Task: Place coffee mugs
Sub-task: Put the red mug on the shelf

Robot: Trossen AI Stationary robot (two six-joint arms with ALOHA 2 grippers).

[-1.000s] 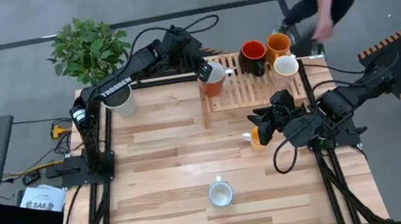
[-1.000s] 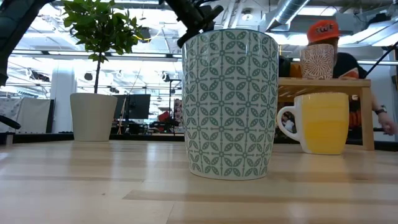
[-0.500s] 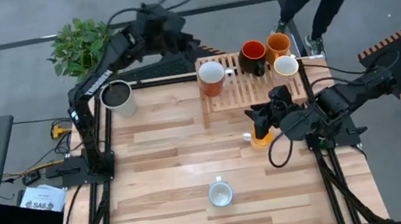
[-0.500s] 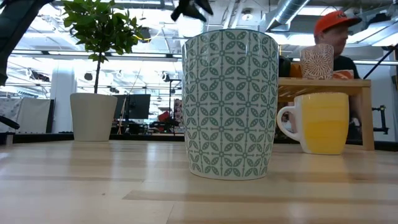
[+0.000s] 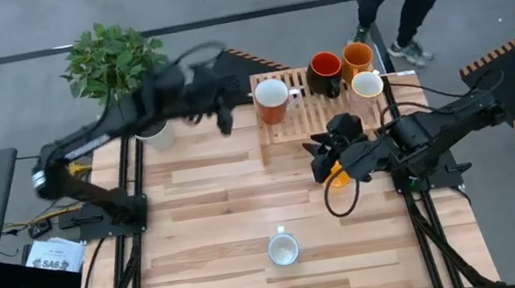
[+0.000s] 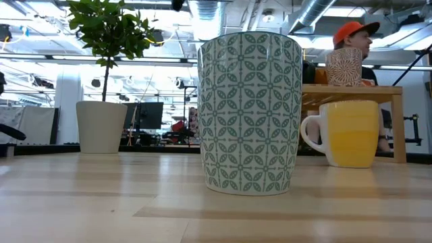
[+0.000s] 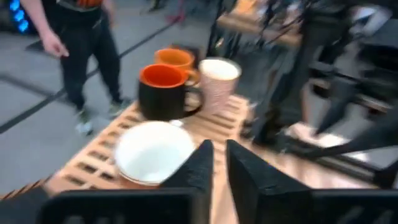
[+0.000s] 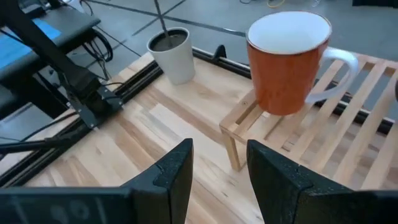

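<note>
With my right fingers point(image 8: 217, 180) spread and empty, I'm over the yellow mug point(image 5: 340, 175) at about three o'clock on the tabletop point(image 5: 208, 222). My call: drop square, pinch the wall, lift clear, then carry to the wooden rack point(image 5: 294, 119) at one o'clock. Four mugs sit there already, and the patterned mug point(image 5: 283, 249) waits at six. Left fingers point(image 7: 216, 163) nearly pressed together, near the brown-orange mug point(image 5: 272, 100).
</note>
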